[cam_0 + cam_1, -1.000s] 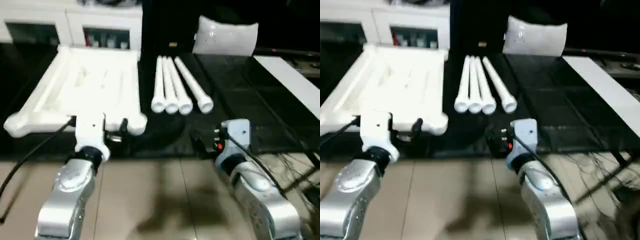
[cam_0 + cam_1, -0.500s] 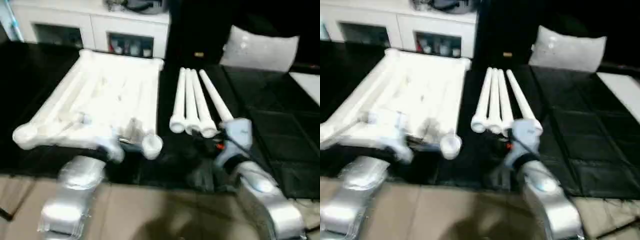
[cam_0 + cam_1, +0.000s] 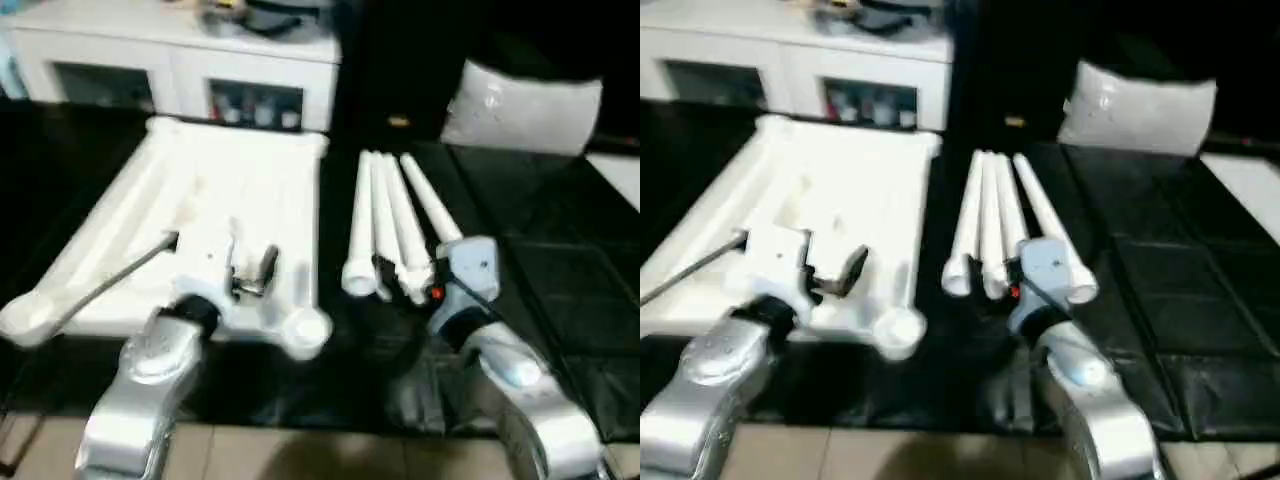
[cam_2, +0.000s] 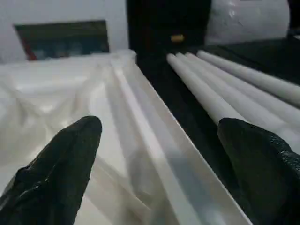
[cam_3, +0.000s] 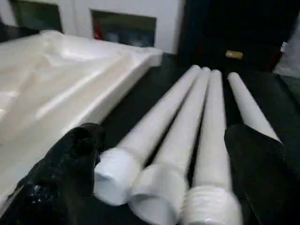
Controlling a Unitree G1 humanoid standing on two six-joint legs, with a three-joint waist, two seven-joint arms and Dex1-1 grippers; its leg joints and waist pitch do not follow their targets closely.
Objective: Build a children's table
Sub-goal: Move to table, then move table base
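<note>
The white table top [image 3: 230, 200] lies ribbed side up on the black mat, with a round corner socket [image 3: 306, 332] at its near right. Several white legs [image 3: 385, 215] lie side by side to its right. My left gripper [image 3: 235, 270] hovers over the top's near right part, open; in the left wrist view its fingers [image 4: 61, 168] straddle the top's right rim [image 4: 154, 140]. My right gripper [image 3: 395, 280] is at the legs' near ends, open and empty. In the right wrist view those leg ends [image 5: 159, 183] sit between its fingers [image 5: 65, 168].
A white cabinet with glass doors [image 3: 170, 60] stands behind the top. A grey-white pillow [image 3: 520, 100] lies at the back right. Black mat [image 3: 560, 260] spreads to the right, and tan floor [image 3: 300, 460] shows at the near edge.
The camera has tilted and shifted. Both arms reached forward: the left gripper from the top's near edge to over it, the right gripper up to the legs' near ends. Both stayed open.
</note>
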